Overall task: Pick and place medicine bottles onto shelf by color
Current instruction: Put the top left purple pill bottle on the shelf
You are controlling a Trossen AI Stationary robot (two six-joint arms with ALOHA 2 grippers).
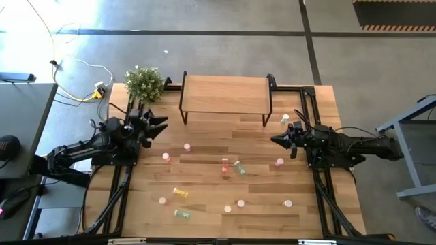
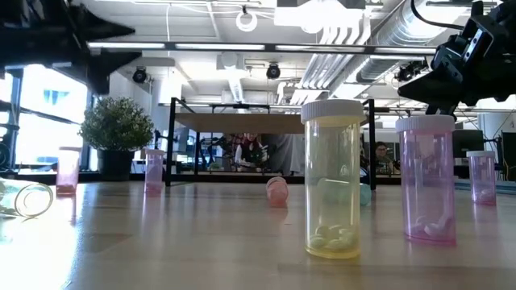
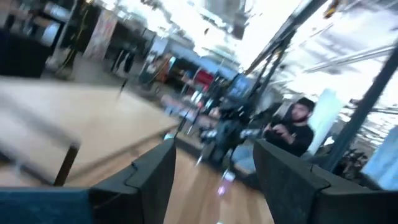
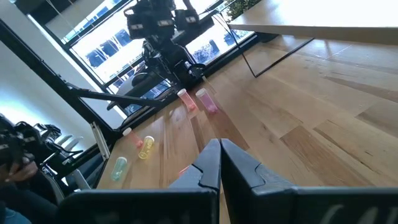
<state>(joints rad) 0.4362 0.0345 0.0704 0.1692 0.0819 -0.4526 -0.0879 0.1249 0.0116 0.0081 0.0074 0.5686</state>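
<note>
left claw (image 1: 162, 124): fingers apart, empty, beside plant (image 1: 144, 83) | right claw (image 1: 276, 141): pinched closed, empty | medicine bottles (image 1: 238, 167): scattered on table (image 1: 204, 197), some tipped | shelf (image 1: 225, 94): bare, at far edge

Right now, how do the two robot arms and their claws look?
Both arms are dark, almost black, and built of jointed segments. The left claw and right claw each end in two pointed fingers. Close up, the left fingers are flat, angular black plates. The right fingers taper to wedges. No markings are readable.
</note>
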